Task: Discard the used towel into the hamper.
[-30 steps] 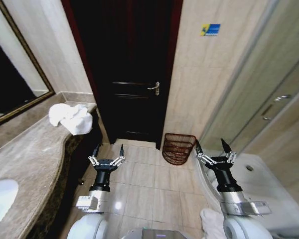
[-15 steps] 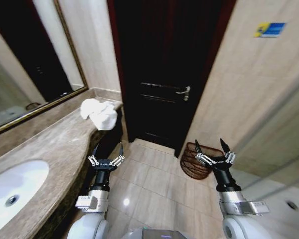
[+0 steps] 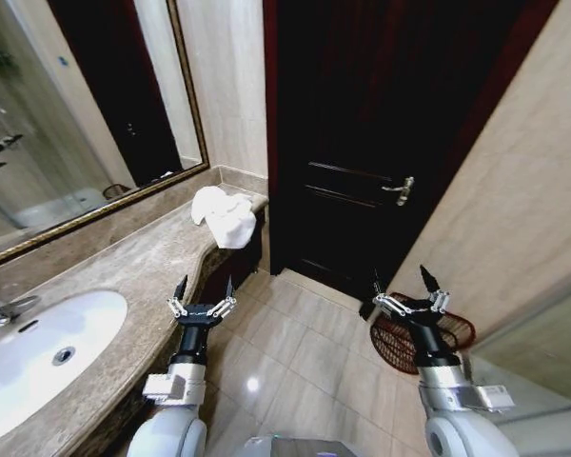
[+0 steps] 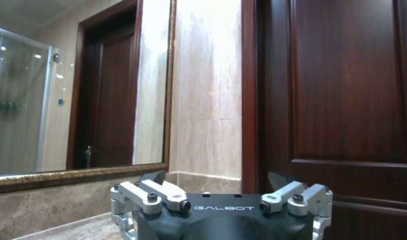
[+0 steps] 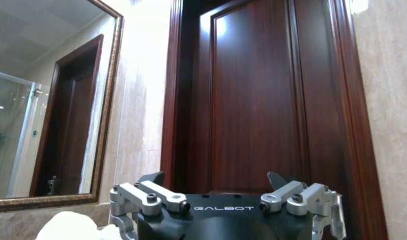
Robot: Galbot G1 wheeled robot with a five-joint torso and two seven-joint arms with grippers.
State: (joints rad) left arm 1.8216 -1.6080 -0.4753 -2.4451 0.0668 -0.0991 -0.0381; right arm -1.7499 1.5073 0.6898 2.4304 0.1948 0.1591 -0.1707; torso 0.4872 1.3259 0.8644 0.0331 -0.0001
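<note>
Facing the scene from the head view, a dark wooden door [image 3: 362,190] fills the wall straight ahead of both grippers, with a metal handle [image 3: 401,188] on it above and beyond the right gripper. A stone counter [image 3: 124,286] runs along the robot's left side, beside and beyond the left gripper, under a framed mirror [image 3: 67,124]. Set into the counter, further to the left of the left gripper and nearer the robot, is a white sink [image 3: 38,347]. On the floor just behind the right gripper, against the tiled wall, sits the hamper [image 3: 452,335], a reddish-brown wire basket partly hidden by that gripper's fingers. Beyond the left gripper, on the far end of the counter by the door frame, lies the towel [image 3: 226,215], a crumpled white heap touching nothing else; a pale edge of it also shows in the right wrist view [image 5: 73,227]. Both arms are raised in front of the body, well apart. The left gripper [image 3: 203,289] hangs over the floor beside the counter edge, fingers spread wide and empty. The right gripper [image 3: 403,286] is likewise spread wide and empty.
</note>
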